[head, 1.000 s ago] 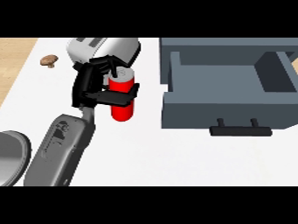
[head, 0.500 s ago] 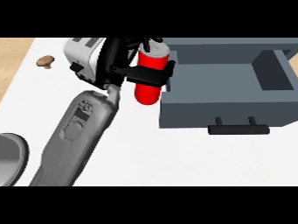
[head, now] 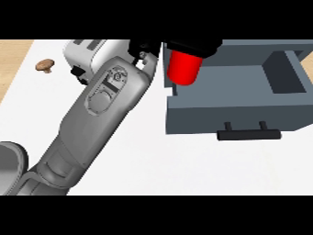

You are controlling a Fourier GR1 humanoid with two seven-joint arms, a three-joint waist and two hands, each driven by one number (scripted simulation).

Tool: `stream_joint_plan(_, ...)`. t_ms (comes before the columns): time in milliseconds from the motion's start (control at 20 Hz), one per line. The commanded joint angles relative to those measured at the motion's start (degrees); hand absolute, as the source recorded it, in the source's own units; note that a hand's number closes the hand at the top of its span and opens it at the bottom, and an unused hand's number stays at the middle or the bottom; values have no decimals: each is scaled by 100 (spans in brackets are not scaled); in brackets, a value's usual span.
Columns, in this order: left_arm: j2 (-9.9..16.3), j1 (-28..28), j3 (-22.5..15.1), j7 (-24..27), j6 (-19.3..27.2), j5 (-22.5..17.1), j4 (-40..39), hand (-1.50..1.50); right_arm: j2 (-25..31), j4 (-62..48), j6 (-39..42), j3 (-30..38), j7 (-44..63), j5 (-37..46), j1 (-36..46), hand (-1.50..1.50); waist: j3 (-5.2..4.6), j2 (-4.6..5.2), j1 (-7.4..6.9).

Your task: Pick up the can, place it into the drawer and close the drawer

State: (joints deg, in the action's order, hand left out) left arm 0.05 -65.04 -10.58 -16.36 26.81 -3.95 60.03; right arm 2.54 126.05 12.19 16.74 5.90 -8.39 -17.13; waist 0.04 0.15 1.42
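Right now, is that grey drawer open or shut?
Open: the drawer is pulled out, its hollow inside showing, handle toward the robot.

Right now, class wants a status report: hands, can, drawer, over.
Left hand shut on can, fingers curled round its top. Can over open drawer, left end. Right hand not in view. Nothing blocking.

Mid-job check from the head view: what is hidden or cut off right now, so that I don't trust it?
- Left hand: partly cut by the view's top edge; its hold on the red can shows only in part.
- Can's top: hidden by that hand.
- Drawer: left inner part hidden behind the can.
- Toaster: right side covered by the forearm.
- Right hand: not in view.
- Small brown object: too small to identify.
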Motion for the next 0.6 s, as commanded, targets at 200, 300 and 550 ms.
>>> stream_joint_plan(200, -5, -1085, -312, 161, 360, -560, -1215, 150, 9, -87, -81, -58, 244, 68, 298, -150, 1, 9, 31)
stream_joint_plan(300, -5, -1119, -405, 323, 411, -705, -1469, 150, -180, -180, 42, -165, -187, 248, -6, -150, 2, 11, 49)
stream_joint_plan(550, -5, -1754, -562, 483, 498, -1139, -2289, 150, 11, -240, -59, -51, 97, 130, 410, -150, 5, 45, 148)
